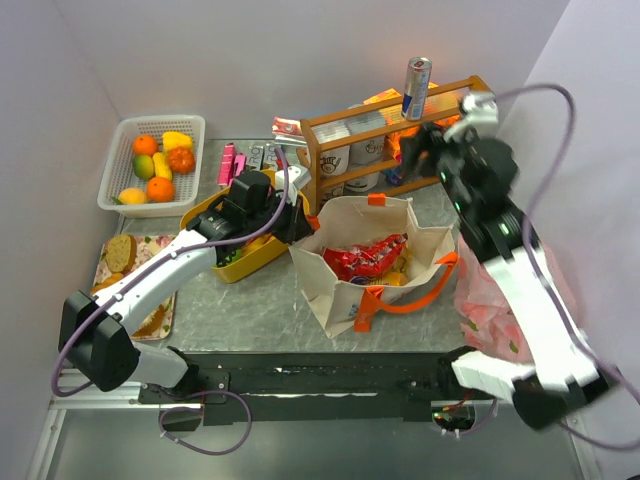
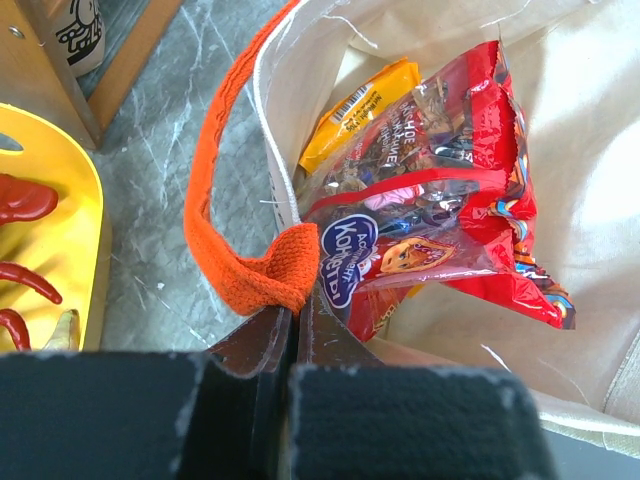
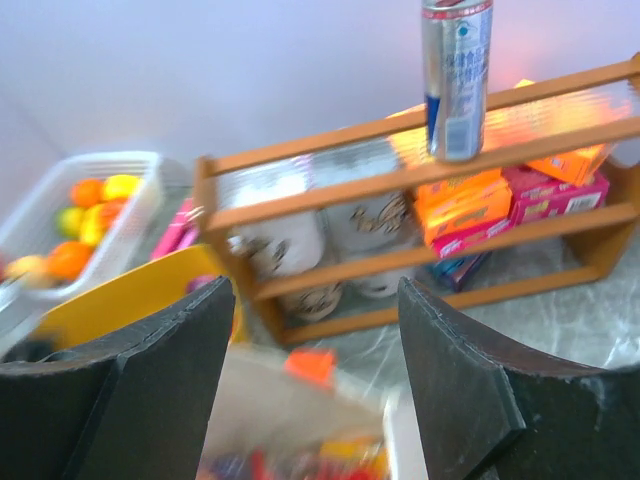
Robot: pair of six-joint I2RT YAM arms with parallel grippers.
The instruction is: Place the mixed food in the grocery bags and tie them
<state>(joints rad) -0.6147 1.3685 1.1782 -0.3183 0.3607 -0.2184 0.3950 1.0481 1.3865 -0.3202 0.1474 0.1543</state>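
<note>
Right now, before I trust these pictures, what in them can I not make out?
Pink plastic bag: top view, the right arm covers much of it; contents unseen.
Yellow tub: top view, the left arm hides most of its inside.
Tote: left wrist view, red snack packets cover whatever lies beneath.
Can: right wrist view, its top is cut by the upper edge.

3 views: 1 overhead, 2 wrist-mounted.
The top camera looks down from the near side over the table (image 1: 250, 300). The left wrist view peers close into the canvas tote (image 2: 600, 150). The right wrist view faces the wooden rack (image 3: 208, 200) from farther back. Overhead shows both.
</note>
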